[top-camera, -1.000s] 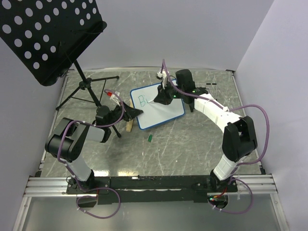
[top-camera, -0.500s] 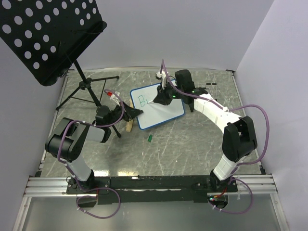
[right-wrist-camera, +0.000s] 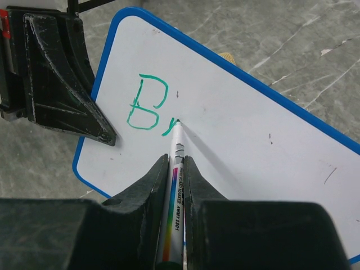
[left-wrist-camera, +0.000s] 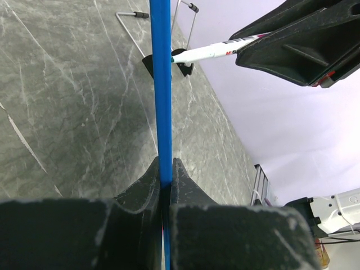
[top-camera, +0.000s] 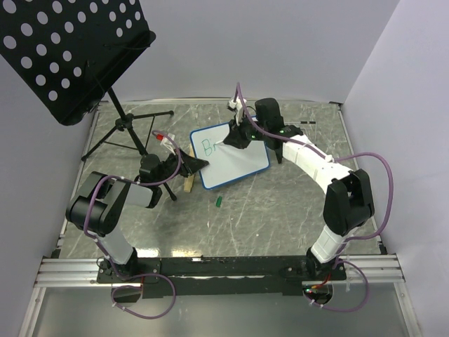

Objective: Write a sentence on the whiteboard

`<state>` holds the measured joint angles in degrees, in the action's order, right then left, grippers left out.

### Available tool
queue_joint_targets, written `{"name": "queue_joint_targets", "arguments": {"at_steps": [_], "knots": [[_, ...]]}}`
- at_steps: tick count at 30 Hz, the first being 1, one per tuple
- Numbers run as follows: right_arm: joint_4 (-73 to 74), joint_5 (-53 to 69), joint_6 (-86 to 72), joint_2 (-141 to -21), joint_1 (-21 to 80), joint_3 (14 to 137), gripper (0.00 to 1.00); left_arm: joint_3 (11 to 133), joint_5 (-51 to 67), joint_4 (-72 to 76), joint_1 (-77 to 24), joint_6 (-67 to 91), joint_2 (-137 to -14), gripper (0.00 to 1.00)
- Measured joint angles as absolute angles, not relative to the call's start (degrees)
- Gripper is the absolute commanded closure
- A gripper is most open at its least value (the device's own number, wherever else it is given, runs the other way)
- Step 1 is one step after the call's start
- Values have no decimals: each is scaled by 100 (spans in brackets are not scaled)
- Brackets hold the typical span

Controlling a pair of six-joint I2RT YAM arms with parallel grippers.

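Top external view: we see the whiteboard held up above the middle of a grey marbled table, turned at an angle to the table's edges. A small wooden block pokes out at its near left corner. The left gripper reaches in from the left and meets the board's left edge. The right gripper comes over the far edge from the right. A small green piece lies on the table just in front of the board, apart from it. A black perforated music stand rises at the far left.

Left wrist view: we look along the board edge-on. Its blue rim runs between the two dark fingers, which are pressed together on it, pinching the board.

Right wrist view: the right fingers clamp a white marker between them. Its tip touches the white surface. The sentence so far is a green capital B in the board's upper left area, plus a short green stroke just beside it, ending at the marker tip.
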<state>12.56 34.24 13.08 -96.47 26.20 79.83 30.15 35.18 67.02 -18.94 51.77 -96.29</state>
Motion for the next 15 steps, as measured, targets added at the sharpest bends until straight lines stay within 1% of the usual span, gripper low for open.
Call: {"name": "queue_joint_targets", "arguments": {"at_steps": [15], "knots": [[1061, 3581, 1146, -9515, 2283, 7791, 100, 3015, 3533, 6709, -1896, 5179, -9629, 99]]}}
